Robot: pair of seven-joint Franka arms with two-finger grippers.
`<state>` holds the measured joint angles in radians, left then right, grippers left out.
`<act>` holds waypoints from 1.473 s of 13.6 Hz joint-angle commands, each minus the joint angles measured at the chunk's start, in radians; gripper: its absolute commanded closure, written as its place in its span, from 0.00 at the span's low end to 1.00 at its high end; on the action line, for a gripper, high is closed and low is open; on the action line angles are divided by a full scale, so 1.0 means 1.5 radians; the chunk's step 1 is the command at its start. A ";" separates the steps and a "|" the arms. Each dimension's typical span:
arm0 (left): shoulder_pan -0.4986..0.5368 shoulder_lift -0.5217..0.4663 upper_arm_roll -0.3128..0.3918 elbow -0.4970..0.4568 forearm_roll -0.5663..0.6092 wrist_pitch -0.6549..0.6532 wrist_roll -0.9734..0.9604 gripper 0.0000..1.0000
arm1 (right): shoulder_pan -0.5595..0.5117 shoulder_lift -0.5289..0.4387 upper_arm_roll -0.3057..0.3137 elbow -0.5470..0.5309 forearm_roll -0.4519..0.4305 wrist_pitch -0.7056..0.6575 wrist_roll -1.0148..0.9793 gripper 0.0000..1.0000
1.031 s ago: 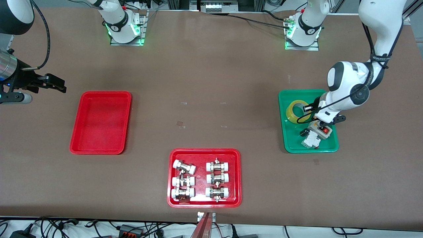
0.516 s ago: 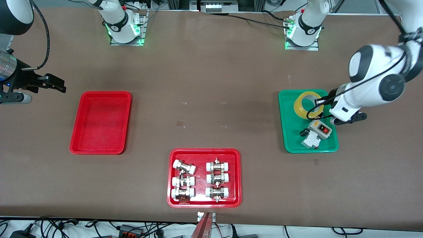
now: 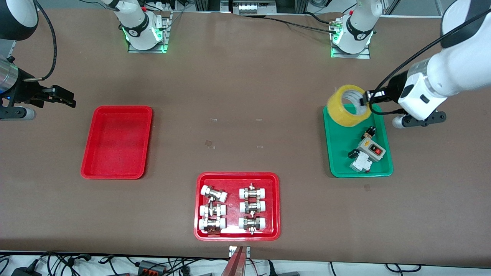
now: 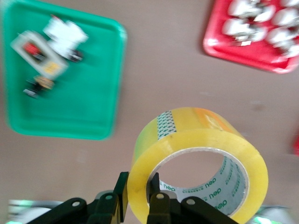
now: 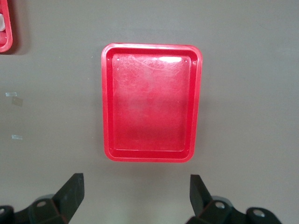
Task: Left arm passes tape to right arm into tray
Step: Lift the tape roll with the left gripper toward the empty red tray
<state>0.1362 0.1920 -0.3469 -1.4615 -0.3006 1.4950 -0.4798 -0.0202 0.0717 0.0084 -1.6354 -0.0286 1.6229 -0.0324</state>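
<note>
While the brown surface (image 3: 245, 115) carries the same three trays in the same places as a second ago, the left arm (image 3: 448, 73) has lifted the tape roll up over the edge of the green tray (image 3: 339, 153), and that is the one real change. The right arm (image 3: 15, 23) waits at its own end of the surface, just as it did a second ago, its tool (image 3: 63, 97) spread wide and empty beside the plain red tray (image 3: 115, 168); in its wrist view the fingers (image 5: 70, 193) stand well apart with that tray lying bare under the camera. The second red tray (image 3: 237, 235), nearest the front camera, keeps its white-capped metal fittings (image 3: 232, 209) untouched. In the green tray the small switch box (image 3: 371, 148) and the white part beside it lie uncovered, now that the arm has cleared them.

The tape (image 3: 348, 105) was lying flat in that green tray a second ago; it now hangs tilted in the air over the tray's edge nearest the robots' bases. The left tool (image 3: 365, 99) is clamped on the roll's wall, one finger (image 4: 156, 200) inside the core and the other outside.

So the pick looks done. What remains, by my reckoning, is the carry toward the middle, the handover, and the drop into the plain red tray.
</note>
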 commanded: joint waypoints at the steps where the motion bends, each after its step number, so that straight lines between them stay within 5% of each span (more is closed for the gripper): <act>1: -0.066 0.071 -0.008 0.065 -0.030 0.020 -0.080 1.00 | -0.002 -0.008 0.001 -0.005 0.002 0.000 0.003 0.00; 5: -0.179 0.098 -0.009 0.056 -0.027 0.141 -0.186 0.99 | -0.005 -0.010 -0.003 0.000 0.003 0.000 0.004 0.00; 10: -0.322 0.174 -0.003 0.061 -0.007 0.322 -0.469 0.99 | -0.014 -0.009 -0.003 0.001 0.030 0.007 0.003 0.00; 13: -0.358 0.203 -0.005 0.062 -0.008 0.391 -0.592 0.99 | -0.014 -0.005 -0.002 0.001 0.024 0.007 0.002 0.00; 17: -0.393 0.238 -0.007 0.066 -0.013 0.472 -0.604 0.99 | -0.017 0.023 -0.002 0.015 0.057 0.006 -0.002 0.00; 20: -0.435 0.280 -0.005 0.066 -0.011 0.610 -0.663 0.99 | -0.003 0.075 0.007 0.015 0.082 0.002 -0.014 0.00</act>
<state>-0.4739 0.5561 -0.3617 -1.4125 -0.3248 2.3104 -1.4075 -0.0331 0.1254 0.0073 -1.6347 0.0632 1.6307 -0.0346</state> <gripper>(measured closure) 0.784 0.000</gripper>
